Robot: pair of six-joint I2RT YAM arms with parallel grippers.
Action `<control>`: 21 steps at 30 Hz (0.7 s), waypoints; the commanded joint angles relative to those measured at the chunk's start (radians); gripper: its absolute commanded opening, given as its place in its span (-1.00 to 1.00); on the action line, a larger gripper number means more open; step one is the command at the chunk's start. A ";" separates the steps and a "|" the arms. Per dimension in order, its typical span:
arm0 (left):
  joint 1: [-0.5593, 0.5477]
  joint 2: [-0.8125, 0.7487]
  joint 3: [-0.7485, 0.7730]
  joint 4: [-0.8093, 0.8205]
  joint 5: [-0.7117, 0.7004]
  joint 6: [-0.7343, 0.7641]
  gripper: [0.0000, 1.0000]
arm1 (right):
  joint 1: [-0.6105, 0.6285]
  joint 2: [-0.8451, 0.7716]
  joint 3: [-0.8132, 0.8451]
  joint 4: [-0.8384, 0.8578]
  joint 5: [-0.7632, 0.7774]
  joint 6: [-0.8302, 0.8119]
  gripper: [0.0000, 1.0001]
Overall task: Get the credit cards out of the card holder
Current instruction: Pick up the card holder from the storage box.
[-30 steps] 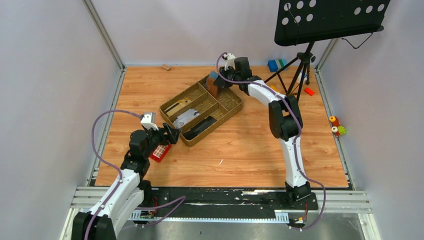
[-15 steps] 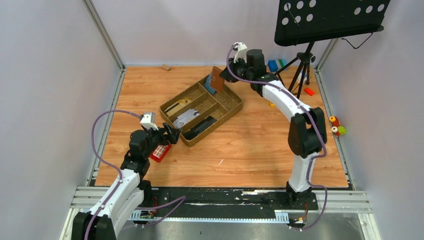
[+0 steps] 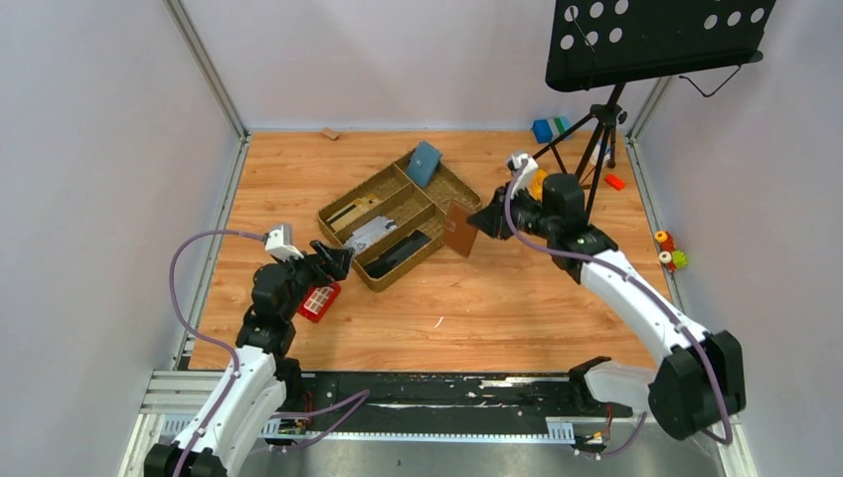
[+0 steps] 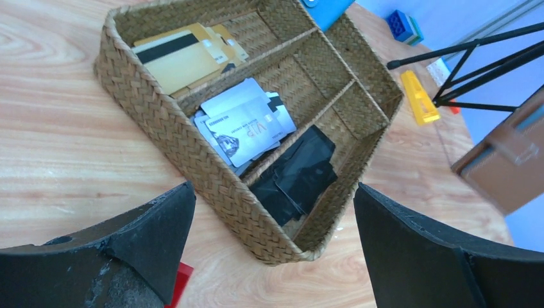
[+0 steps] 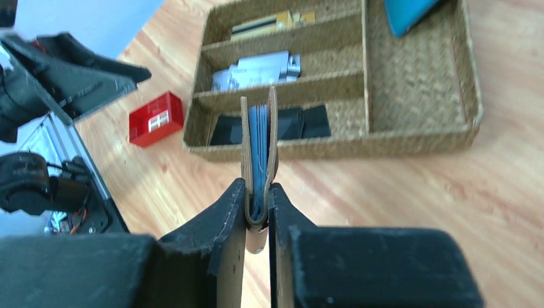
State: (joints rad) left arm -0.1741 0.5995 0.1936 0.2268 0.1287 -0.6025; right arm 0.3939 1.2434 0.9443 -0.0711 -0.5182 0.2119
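The right gripper is clamped on the brown card holder, holding it in the air over the middle of the desk, just off the near-right side of a woven basket. In the right wrist view the card holder stands edge-on between the 2 fingers. Its 2 brown covers are nearly together, with grey-blue sleeves between them.

The basket lies at an angle between the desk's middle and its far edge. Its 3 narrow compartments hold gold cards, white cards and black cards. Its wide compartment holds a blue pouch.

The left gripper hangs wide open and holds nothing, by the basket's near-left end. A red block lies on the desk just beside it, toward the near-left corner.
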 commanded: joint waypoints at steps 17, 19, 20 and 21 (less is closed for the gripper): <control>-0.257 0.100 0.041 0.296 0.258 -0.166 1.00 | 0.006 -0.202 -0.247 0.098 -0.248 0.149 -1.00; -0.272 0.148 0.054 0.320 0.279 -0.153 1.00 | 0.006 -0.176 -0.246 0.121 -0.288 0.179 -1.00; -0.281 0.168 0.063 0.325 0.287 -0.144 1.00 | 0.006 -0.168 -0.246 0.131 -0.302 0.189 -1.00; -0.293 0.188 0.074 0.325 0.297 -0.134 1.00 | 0.006 -0.162 -0.246 0.144 -0.315 0.197 -1.00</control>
State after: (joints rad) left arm -0.4377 0.7261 0.2050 0.4675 0.3893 -0.8112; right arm 0.3962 1.0657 0.6556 -0.0448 -0.7029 0.3302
